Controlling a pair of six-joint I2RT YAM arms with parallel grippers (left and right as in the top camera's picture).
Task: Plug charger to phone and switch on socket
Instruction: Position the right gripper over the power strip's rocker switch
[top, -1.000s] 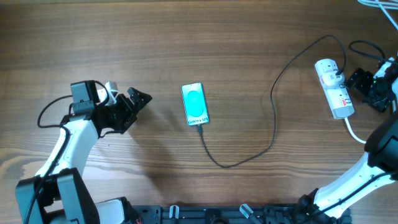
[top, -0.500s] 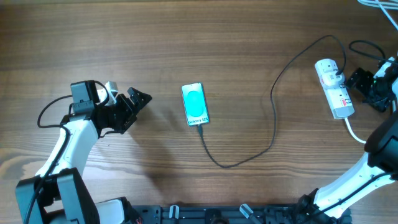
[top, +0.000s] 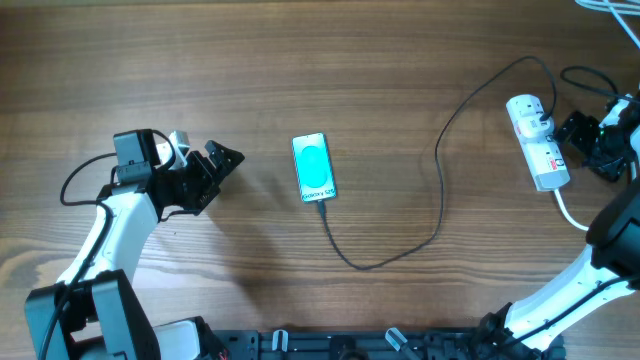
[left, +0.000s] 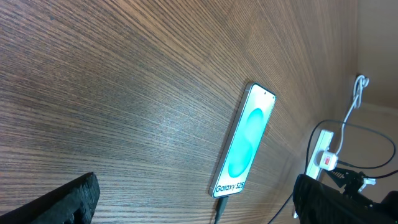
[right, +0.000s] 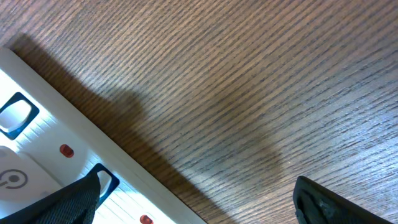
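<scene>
The phone (top: 313, 168) lies flat mid-table, teal screen up, with the charger cable (top: 438, 170) plugged into its lower end. The cable loops right and up to a white plug in the white socket strip (top: 538, 143) at the far right. My left gripper (top: 222, 162) is open and empty, left of the phone; the left wrist view shows the phone (left: 245, 142) between its fingertips (left: 196, 202), farther off. My right gripper (top: 590, 140) is open beside the strip's right side. In the right wrist view its fingers (right: 199, 202) hover over the strip's edge (right: 56, 149), one finger above a switch.
A white cord (top: 568, 212) leaves the strip's lower end toward the right arm. Black arm cables (top: 585, 78) lie at the top right. Bare wooden table surrounds the phone.
</scene>
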